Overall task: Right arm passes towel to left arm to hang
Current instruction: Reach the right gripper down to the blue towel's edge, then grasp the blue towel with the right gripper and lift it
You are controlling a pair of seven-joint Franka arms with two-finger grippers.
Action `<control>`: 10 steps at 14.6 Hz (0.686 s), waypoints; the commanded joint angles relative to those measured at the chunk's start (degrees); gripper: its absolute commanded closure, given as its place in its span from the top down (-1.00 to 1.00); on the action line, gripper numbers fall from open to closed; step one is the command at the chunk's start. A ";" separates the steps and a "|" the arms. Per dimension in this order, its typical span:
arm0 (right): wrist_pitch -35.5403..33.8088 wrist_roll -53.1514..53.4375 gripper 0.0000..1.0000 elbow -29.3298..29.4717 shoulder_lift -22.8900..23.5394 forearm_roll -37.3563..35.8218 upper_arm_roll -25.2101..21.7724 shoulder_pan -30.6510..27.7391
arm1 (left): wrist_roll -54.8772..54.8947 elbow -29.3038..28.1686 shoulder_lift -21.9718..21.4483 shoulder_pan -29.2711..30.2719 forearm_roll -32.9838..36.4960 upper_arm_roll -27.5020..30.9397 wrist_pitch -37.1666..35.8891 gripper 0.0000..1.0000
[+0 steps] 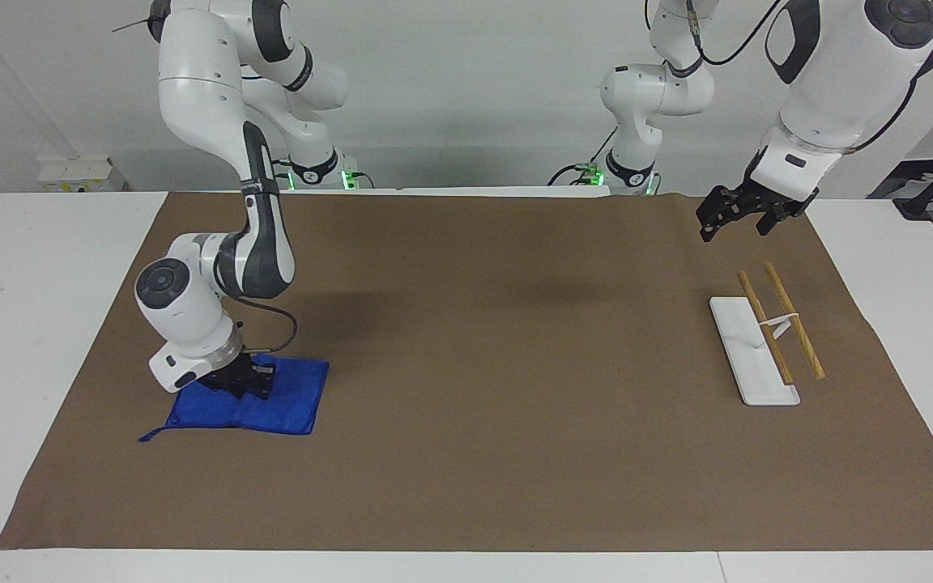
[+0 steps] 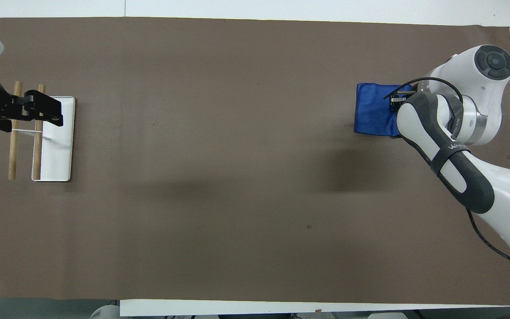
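Blue towel [image 1: 276, 405] under right end effector [image 1: 249, 382].

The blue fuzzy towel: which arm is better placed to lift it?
Right. The right gripper is down on the blue fuzzy towel, which bunches around it; the left gripper hangs over the wooden-rod rack.

Bright, even overhead light; soft arm shadows; sharp focus.
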 commanded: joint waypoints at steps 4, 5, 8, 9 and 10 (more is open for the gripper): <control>-15.08 -1.25 -0.99 7.25 -0.39 0.82 0.81 0.07 | -3.24 -0.79 -0.99 -0.64 -0.03 0.16 -0.40 0.92; -17.89 -0.73 -0.99 8.04 -1.27 1.61 2.03 0.07 | -5.44 -0.70 -0.90 -0.64 -0.03 0.08 -0.40 0.92; -25.55 2.60 -0.99 9.02 -6.09 11.34 3.53 0.25 | -8.88 -0.44 -0.90 -0.64 -0.11 -0.71 -0.23 0.92; -28.18 4.36 -0.99 9.02 -7.94 14.77 4.41 0.25 | -10.37 -0.44 -0.90 -0.64 -0.11 -0.80 -0.14 0.92; -30.29 7.42 -0.99 9.02 -9.43 18.19 5.46 0.25 | -13.08 -0.35 -0.90 -0.64 -0.29 -1.06 -0.14 0.92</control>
